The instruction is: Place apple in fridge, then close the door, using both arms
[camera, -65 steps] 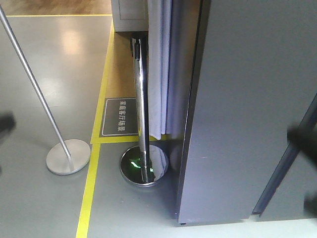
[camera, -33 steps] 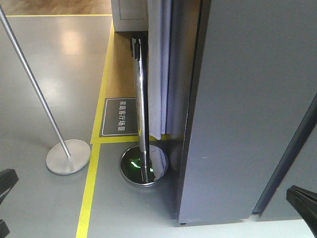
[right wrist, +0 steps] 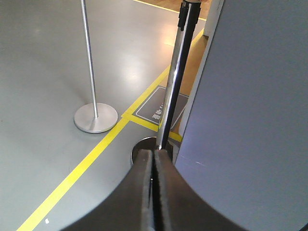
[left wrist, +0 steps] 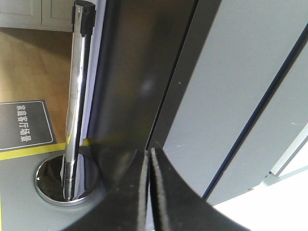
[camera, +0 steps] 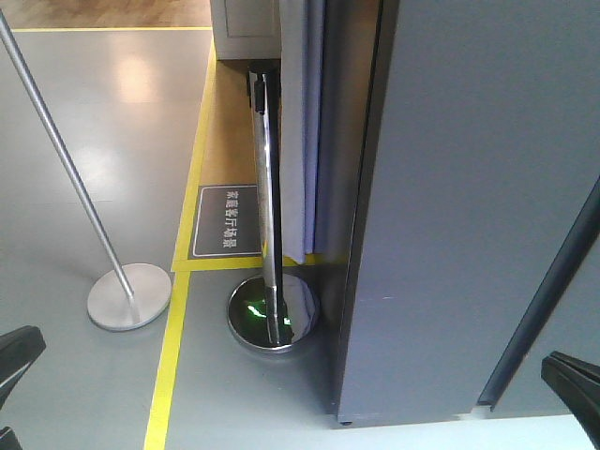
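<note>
The apple is out of view. The dark grey fridge [camera: 469,187] fills the right of the front view. Its door [left wrist: 226,86] lies flat against the body, with only a thin black gap along the left edge and no white lining showing. A dark seam [camera: 548,300] separates it from another grey panel further right. My left gripper [left wrist: 148,152] is shut and empty, low and well to the left of the fridge. Only a dark finger [camera: 17,361] of it shows in the front view. My right gripper [right wrist: 154,153] is also shut and empty, its finger [camera: 574,375] at the bottom right.
A chrome barrier post [camera: 266,187] on a round mirror base [camera: 272,314] stands just left of the fridge, beside a pale curtain [camera: 298,141]. A second leaning post has a matt disc base [camera: 128,295]. Yellow floor tape [camera: 173,347] and a dark floor sign [camera: 228,220] lie beyond.
Both grippers dropped from mid-height at the frame's sides to its bottom corners. In the last half second they have barely shifted. The fridge has not changed.
</note>
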You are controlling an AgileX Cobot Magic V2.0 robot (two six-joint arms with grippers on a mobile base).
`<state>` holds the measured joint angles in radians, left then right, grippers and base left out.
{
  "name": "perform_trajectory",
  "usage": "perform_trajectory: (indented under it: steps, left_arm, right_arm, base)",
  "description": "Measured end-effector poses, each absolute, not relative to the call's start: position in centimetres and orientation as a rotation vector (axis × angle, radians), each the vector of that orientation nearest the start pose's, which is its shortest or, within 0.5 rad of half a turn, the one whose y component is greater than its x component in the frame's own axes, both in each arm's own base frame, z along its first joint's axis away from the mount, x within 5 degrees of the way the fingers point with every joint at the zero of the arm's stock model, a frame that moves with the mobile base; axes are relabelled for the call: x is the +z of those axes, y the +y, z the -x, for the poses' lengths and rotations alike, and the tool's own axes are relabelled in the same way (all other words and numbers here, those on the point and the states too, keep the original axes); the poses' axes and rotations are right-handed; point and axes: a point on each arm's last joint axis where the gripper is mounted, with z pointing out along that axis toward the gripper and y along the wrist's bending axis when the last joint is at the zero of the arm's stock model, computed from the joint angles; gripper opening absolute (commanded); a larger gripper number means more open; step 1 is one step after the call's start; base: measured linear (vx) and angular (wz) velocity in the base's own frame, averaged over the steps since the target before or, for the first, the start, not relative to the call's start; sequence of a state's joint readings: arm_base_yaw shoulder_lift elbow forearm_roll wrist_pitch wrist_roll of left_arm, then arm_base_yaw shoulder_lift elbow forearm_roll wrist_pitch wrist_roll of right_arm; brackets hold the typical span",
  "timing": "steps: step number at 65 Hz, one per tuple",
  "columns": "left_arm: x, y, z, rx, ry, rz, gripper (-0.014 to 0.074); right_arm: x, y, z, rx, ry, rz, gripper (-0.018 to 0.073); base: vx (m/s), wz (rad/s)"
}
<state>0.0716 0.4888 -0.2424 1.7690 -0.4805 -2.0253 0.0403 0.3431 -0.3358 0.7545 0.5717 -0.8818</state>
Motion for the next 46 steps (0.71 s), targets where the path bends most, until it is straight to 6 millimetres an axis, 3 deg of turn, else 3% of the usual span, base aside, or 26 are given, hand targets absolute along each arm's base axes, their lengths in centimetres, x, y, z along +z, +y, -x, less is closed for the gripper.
perform_trajectory:
  steps: [22, 46]
  left_arm:
    - [25.2, -3.5, -10.1, -0.609, 1.826, 0.006, -0.0008]
    - [27.4, -1.5, -10.9, -1.092, 1.434, 0.818, -0.0008]
  right_arm:
    - [26.7, 3.7, -7.3, 0.250, 1.847, 0.490, -0.0003]
    - [26.7, 3.7, -7.3, 0.249, 1.847, 0.491, -0.0003]
  base:
    - [0.00, 0.00]
    - [0.00, 0.00]
